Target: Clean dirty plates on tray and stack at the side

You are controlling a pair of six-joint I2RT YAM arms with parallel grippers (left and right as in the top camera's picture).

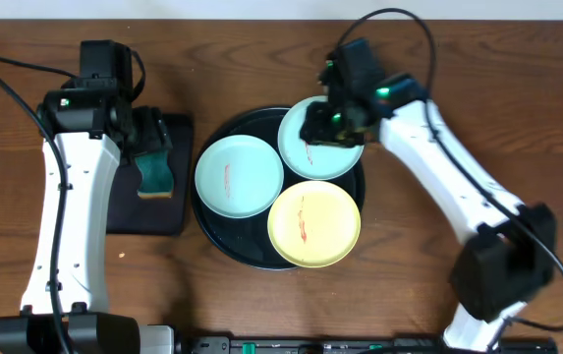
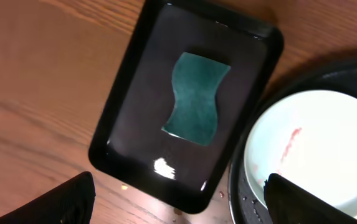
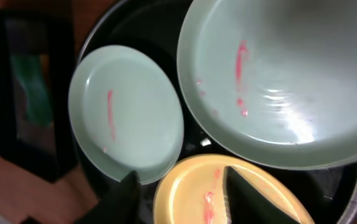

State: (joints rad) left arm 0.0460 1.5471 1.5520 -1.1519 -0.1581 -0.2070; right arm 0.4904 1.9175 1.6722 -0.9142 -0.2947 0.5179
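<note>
The round black tray point(image 1: 224, 236) holds three plates, each with a red smear. One mint plate point(image 1: 239, 175) lies at the left, a second mint plate point(image 1: 306, 147) at the back right, and a yellow plate point(image 1: 312, 224) at the front. My right gripper point(image 1: 332, 123) hovers over the back-right mint plate point(image 3: 278, 81). It is open and empty point(image 3: 184, 199), with the yellow plate point(image 3: 197, 193) showing between its fingers. My left gripper point(image 1: 153, 138) is open and empty point(image 2: 178, 199), above the small rectangular tray. The left mint plate point(image 2: 318, 146) shows at its right.
A rectangular black tray point(image 1: 124, 211) sits left of the round tray and holds a dark green sponge point(image 1: 153, 177), also in the left wrist view point(image 2: 197, 99). Small crumbs lie on the wooden table point(image 2: 35, 81) near that tray's front edge.
</note>
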